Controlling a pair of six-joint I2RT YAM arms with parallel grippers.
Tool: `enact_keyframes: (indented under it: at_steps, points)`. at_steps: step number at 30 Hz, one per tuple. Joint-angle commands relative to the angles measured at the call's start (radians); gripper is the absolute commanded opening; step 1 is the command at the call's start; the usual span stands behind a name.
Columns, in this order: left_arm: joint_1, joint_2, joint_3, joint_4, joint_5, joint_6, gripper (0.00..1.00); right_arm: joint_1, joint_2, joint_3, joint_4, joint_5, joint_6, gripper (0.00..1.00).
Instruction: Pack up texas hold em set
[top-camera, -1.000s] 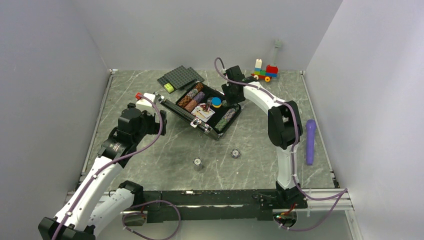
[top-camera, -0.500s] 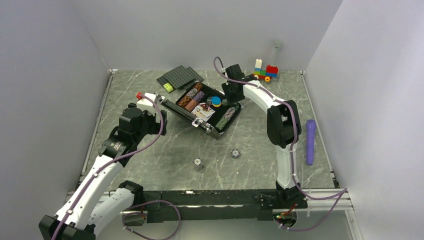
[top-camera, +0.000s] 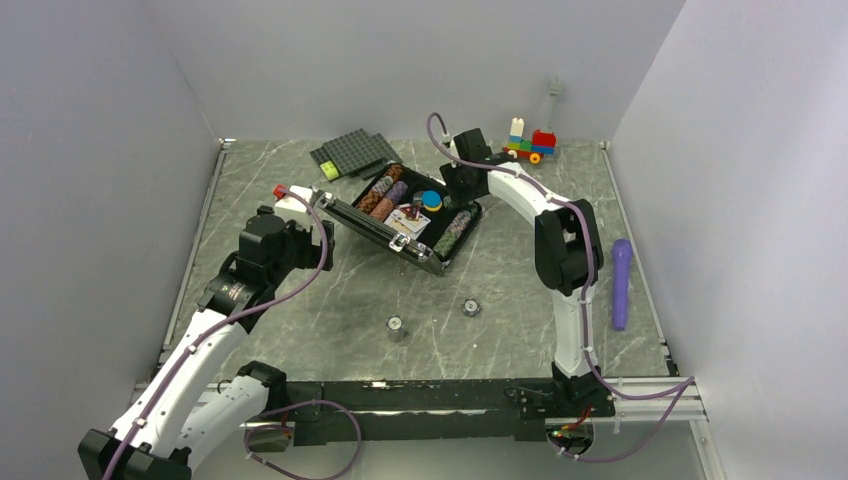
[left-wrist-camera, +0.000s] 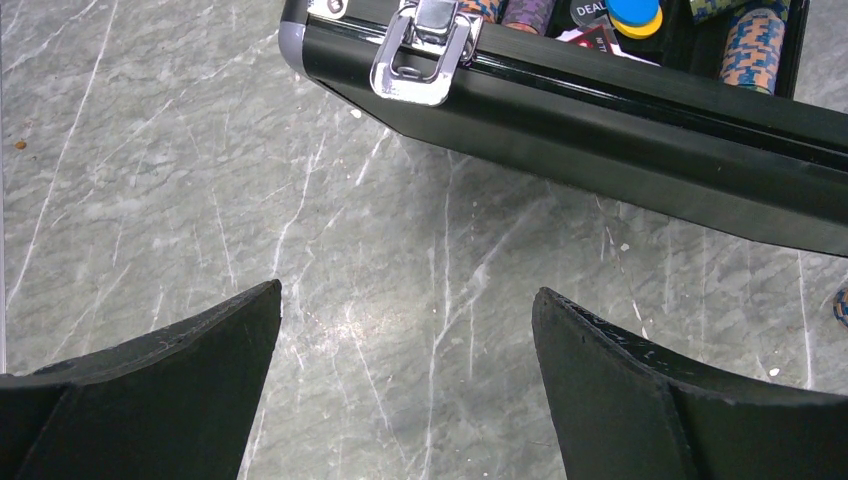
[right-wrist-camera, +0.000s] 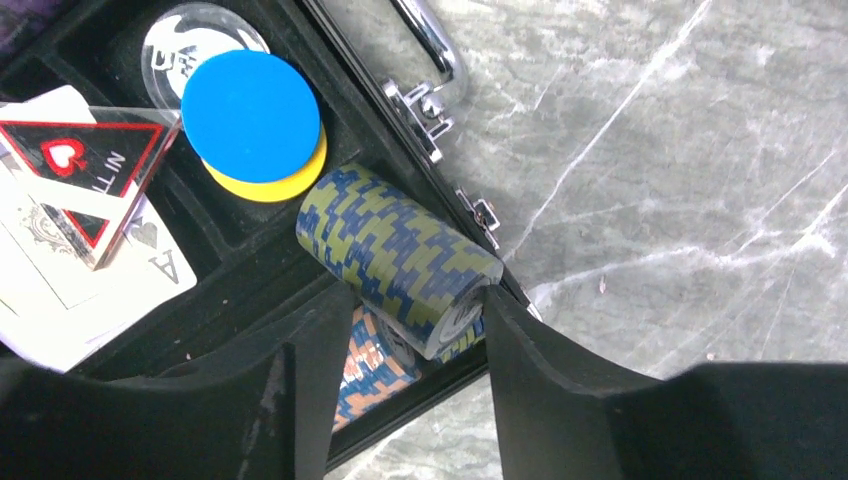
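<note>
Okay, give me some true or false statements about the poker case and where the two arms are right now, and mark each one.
1. The case is shut and latched. False: it lies open, chip rows showing.
2. Two grey chip stacks stand on the table outside the case. True.
3. The left gripper has its jaws clamped on the latch. False: the jaws are wide open over bare table, clear of the latch.
4. The right gripper has a jaw either side of a blue-green chip roll in the case. True.
5. A blue disc lies on a yellow disc. True.
</note>
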Motion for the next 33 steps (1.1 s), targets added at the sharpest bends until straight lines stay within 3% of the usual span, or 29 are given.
enact_keyframes:
  at_steps: [1,8,19,29,33]
  points:
    - [0.003,-0.003,0.011,0.041,0.006,0.003,0.99,0.008,-0.041,-0.013,0.251,-0.057,0.006,0.58]
    - [0.003,-0.012,0.009,0.041,0.004,0.001,0.99,-0.019,-0.085,-0.047,0.271,-0.109,0.044,0.71]
    - [0.003,-0.024,0.003,0.043,0.003,-0.008,0.99,-0.083,-0.048,-0.064,0.26,-0.214,0.114,0.74]
    - [0.003,-0.022,0.003,0.043,0.006,-0.007,0.99,-0.121,-0.083,-0.185,0.354,-0.374,0.188,0.71]
    - [0.003,-0.023,0.003,0.044,0.001,-0.006,0.99,-0.123,-0.096,-0.229,0.399,-0.391,0.219,0.59]
